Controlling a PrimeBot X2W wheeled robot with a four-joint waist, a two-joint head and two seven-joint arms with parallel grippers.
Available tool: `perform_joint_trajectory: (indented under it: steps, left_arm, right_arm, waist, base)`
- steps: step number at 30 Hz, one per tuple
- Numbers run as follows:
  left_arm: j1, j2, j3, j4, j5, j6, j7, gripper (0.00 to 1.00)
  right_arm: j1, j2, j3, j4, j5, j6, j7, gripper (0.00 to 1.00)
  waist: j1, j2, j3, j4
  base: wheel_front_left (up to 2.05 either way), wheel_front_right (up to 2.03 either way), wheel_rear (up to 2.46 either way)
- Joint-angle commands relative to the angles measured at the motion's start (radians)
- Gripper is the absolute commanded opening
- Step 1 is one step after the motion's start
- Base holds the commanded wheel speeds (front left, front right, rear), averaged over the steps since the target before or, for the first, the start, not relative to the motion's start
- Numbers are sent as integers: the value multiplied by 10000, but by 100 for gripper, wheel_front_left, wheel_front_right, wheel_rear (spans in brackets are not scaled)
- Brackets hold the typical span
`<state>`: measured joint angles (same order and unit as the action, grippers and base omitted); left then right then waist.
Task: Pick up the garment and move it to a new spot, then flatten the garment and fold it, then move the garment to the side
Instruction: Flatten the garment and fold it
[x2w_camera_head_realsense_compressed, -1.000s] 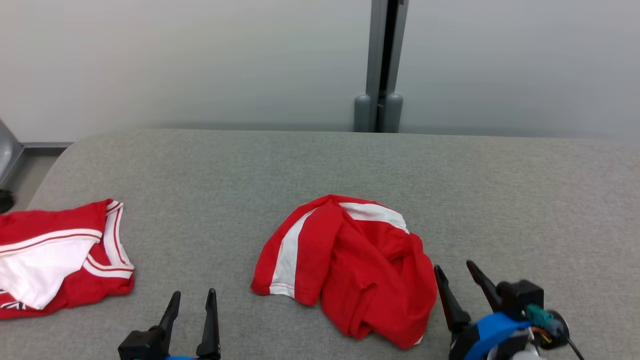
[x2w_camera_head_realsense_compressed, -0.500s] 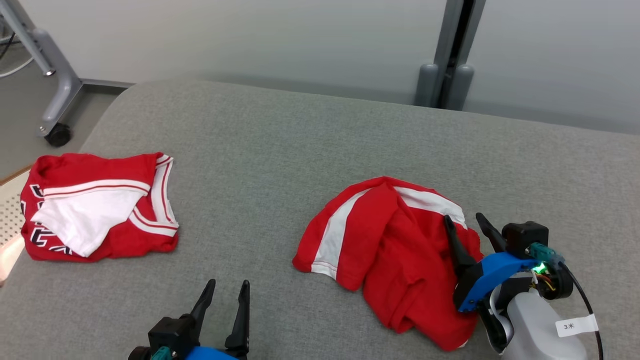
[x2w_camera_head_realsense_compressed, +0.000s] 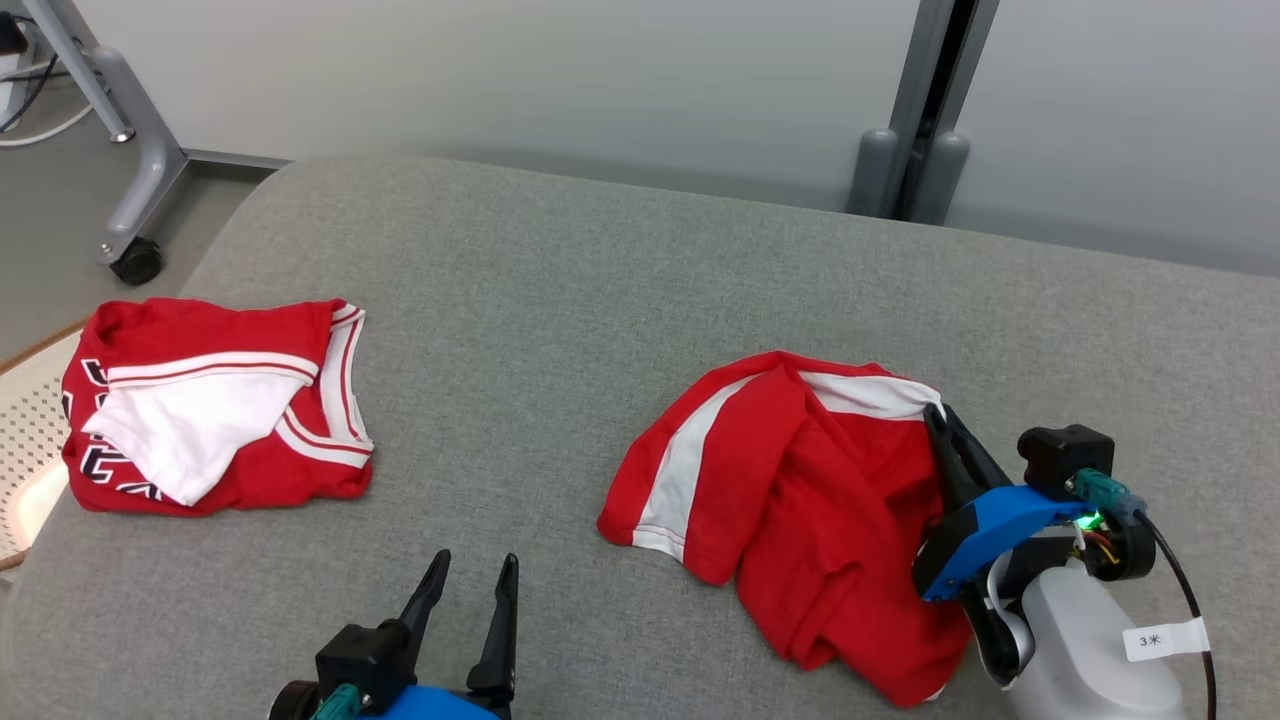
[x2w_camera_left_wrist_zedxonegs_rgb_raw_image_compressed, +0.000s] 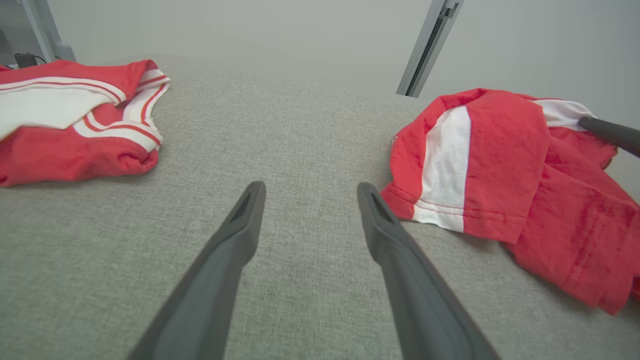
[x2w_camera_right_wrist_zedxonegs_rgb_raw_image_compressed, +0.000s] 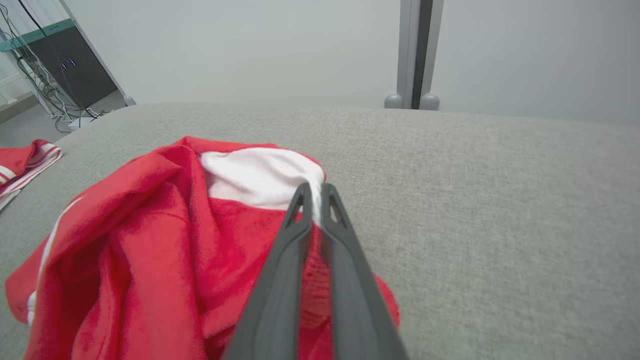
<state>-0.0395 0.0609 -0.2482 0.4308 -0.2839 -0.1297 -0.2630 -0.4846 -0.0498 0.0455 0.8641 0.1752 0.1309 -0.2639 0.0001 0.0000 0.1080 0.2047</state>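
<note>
A crumpled red garment (x2w_camera_head_realsense_compressed: 790, 500) with white stripes lies right of the middle of the grey padded table (x2w_camera_head_realsense_compressed: 560, 300). It also shows in the left wrist view (x2w_camera_left_wrist_zedxonegs_rgb_raw_image_compressed: 500, 160) and the right wrist view (x2w_camera_right_wrist_zedxonegs_rgb_raw_image_compressed: 150, 240). My right gripper (x2w_camera_head_realsense_compressed: 935, 415) is at the garment's far right edge. In the right wrist view, that gripper (x2w_camera_right_wrist_zedxonegs_rgb_raw_image_compressed: 316, 192) is shut on a pinch of the white cloth. One of its fingers (x2w_camera_left_wrist_zedxonegs_rgb_raw_image_compressed: 610, 134) also shows in the left wrist view. My left gripper (x2w_camera_head_realsense_compressed: 475, 562) stands open near the front edge, left of the garment and apart from it (x2w_camera_left_wrist_zedxonegs_rgb_raw_image_compressed: 310, 189).
A second red and white garment (x2w_camera_head_realsense_compressed: 215, 410) lies folded at the table's left edge. Behind the table stand a pale wall and a grey post (x2w_camera_head_realsense_compressed: 915, 110). A wheeled stand leg (x2w_camera_head_realsense_compressed: 130, 190) is on the floor at the far left.
The head camera has swung, shifting the whole picture. My right gripper moved from beside the garment onto its far right edge and shut on the cloth. The left gripper stays open.
</note>
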Motion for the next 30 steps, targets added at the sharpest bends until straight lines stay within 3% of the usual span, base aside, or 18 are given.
perform_joint_trajectory:
  steps: [1,10,17,21,26,27,28,29,30]
  left_arm:
    - [-74,39,-52,13,-50,-16,-25,100]
    - [563,6,-222,163,-119,-17,-25,100]
    - [1102,17,38,222,-126,-17,-25,100]
    - [1203,-25,82,192,-163,-17,-25,100]
    - [1019,-69,-84,171,-238,-17,-25,100]
    - [971,-73,-93,163,-241,-17,-25,100]
    - [931,-68,-103,160,-248,-17,-25,100]
    - [897,-67,-124,155,-251,-17,-25,100]
    - [876,-72,-140,155,-255,-17,-25,100]
  right_arm:
    - [62,-25,-26,-121,-1,-1,-7,0]
    - [-636,-23,338,-1821,-536,-1,-9,0]
    - [-1103,-34,302,-2437,-1349,-3,62,0]
    - [-167,-37,-349,-2555,-2155,-3,554,0]
    - [1432,-286,-1956,-2577,-3404,-3,1069,0]
    - [1721,-277,-2269,-2583,-3599,-1,1080,11]
    - [2005,-289,-2585,-2562,-3816,-1,1047,46]
    - [2228,-291,-2854,-2546,-4011,-3,1032,100]
    - [2378,-266,-3110,-2540,-4143,-3,999,100]
  waist:
    - [-1,0,-70,-28]
    - [-1,0,-1024,-70]
    - [-1,0,-1558,-470]
    - [-1,0,-1633,-875]
    - [-1,0,-1492,-1242]
    - [-1,0,-1454,-1289]
    - [-1,0,-1413,-1336]
    - [-1,0,-1378,-1375]
    - [-1,0,-1348,-1417]
  base:
    - [0,0,0]
    - [0,0,0]
    - [0,0,0]
    - [0,0,0]
    - [0,0,0]
    - [0,0,0]
    - [0,0,0]
    - [0,0,0]
    - [0,0,0]
